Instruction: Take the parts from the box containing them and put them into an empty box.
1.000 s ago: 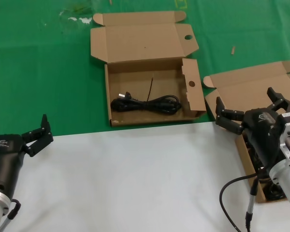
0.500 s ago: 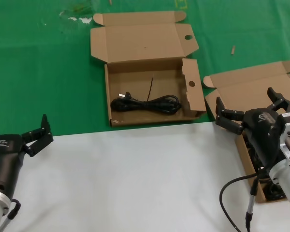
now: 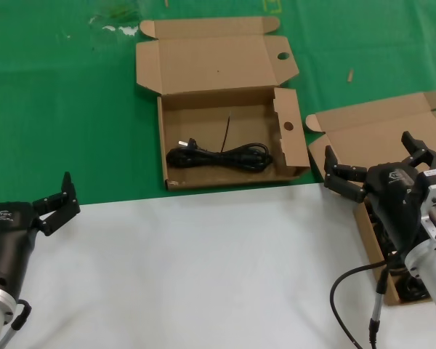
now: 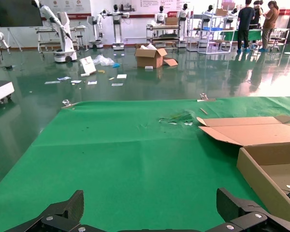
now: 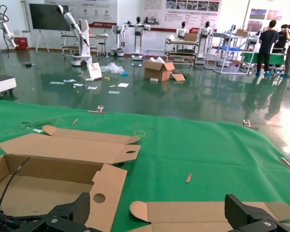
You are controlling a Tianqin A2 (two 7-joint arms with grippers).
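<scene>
- Cable (image 3: 219,155), a black coiled bundle, is lying in the box with round-holed flaps (image 3: 203,116).
- Right hand (image 3: 378,166) is hovering open over the plain-lidded box (image 3: 370,134); dark bundles seemingly inside.
- Left hand (image 3: 54,203) is waiting open at the tabletop (image 3: 203,269) edge.

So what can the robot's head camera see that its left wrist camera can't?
Of these two views, only the head view shows the black cable coiled whole inside the wide box, the second box on the right, the white sheet and the right gripper, open above that second box. Of the two, only the left wrist view shows the hall with other robots and people. Both show the green cloth, the wide box and the open left gripper.
</scene>
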